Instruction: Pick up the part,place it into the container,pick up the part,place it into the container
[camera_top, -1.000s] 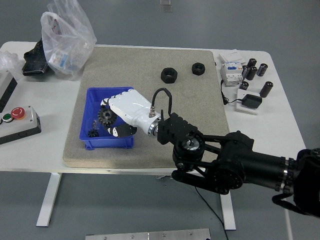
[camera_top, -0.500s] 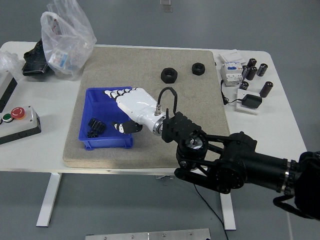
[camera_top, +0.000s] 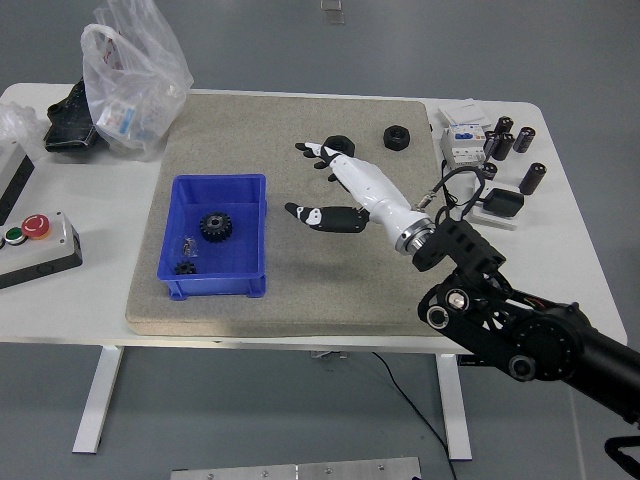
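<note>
The white table (camera_top: 90, 300) fills most of the frame, and a large beige mat (camera_top: 300, 280) covers its middle; the black right arm (camera_top: 520, 330) comes in from the lower right corner and reaches up toward the centre; the left arm is not in view. A clear plastic bag (camera_top: 135, 75) sits at the upper left of the table, just beside a black object (camera_top: 68, 125) at the far left edge; a grey control box (camera_top: 35, 245) with a red button lies at the left edge. The blue container (camera_top: 215, 238) rests on the left part of the mat; inside it lie a black gear (camera_top: 213, 225) near the middle and a smaller black part (camera_top: 184, 267) toward its lower left corner. The right hand (camera_top: 340, 190), white with black fingertips, hovers over the centre of the mat, well right of the container; its fingers are spread wide and it has hold of nothing. One black nut (camera_top: 335, 141) shows just behind the fingertips, partly hidden; a second black nut (camera_top: 397, 137) lies to its right near the mat's upper right corner. At the upper right of the table stand a white electrical module (camera_top: 462, 145) and several dark cylinders (camera_top: 515, 145); a small black adapter (camera_top: 500, 203) lies below them.
</note>
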